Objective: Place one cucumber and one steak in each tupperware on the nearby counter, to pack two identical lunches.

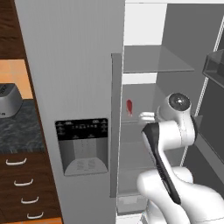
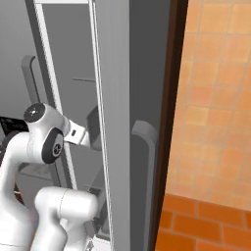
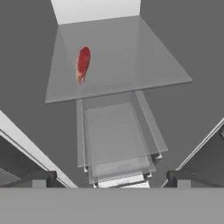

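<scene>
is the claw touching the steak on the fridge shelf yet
Apart. In the hand view the flat red steak lies far up on the glass fridge shelf, well clear of the claw fingertips at the bottom.

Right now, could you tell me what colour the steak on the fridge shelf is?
The steak is red with paler pink streaks, clearest in the hand view.

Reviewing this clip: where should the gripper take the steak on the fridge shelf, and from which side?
Probably across the steak's narrow width at mid-length, coming from above through the fridge's open front. It lies flat on the glass shelf, long and thin, with bare shelf on both sides.
</scene>
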{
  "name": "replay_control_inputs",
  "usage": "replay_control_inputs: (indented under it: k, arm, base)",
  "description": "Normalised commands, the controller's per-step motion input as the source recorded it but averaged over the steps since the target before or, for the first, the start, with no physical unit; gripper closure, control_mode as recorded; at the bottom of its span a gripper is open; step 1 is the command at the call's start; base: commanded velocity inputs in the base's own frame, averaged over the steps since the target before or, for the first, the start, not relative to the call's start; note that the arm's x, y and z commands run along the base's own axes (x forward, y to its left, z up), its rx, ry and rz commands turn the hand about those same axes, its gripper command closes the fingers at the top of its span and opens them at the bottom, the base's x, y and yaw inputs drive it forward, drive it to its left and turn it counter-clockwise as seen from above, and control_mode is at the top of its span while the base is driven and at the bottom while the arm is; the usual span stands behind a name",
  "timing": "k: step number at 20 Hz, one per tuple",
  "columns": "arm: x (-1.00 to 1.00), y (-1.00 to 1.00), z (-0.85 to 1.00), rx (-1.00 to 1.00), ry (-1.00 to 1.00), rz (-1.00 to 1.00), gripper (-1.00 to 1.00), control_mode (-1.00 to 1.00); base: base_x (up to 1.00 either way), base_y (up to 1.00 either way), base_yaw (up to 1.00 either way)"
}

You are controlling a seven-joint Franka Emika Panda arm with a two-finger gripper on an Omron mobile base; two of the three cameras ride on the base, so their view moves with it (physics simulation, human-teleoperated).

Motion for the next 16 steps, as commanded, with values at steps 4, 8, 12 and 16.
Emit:
replay_control_inputs:
  k: [4, 8, 12, 16]
  arm:
    - [0.98, -0.39, 0.00, 0.02, 0.02, 0.09, -1.00, -1.00]
    - [0.98, -0.01, -0.04, 0.00, 0.06, 0.01, -1.00, -1.00]
    - [0.88, 0.03, -0.03, 0.00, 0.10, 0.17, -1.00, -1.00]
    - [0.60, 0.02, -0.23, 0.00, 0.10, 0.20, -1.00, -1.00]
  base:
    - [0.00, 0.00, 0.00]
    - [0.00, 0.00, 0.00]
    - [0.00, 0.00, 0.00]
    - [0.00, 0.00, 0.00]
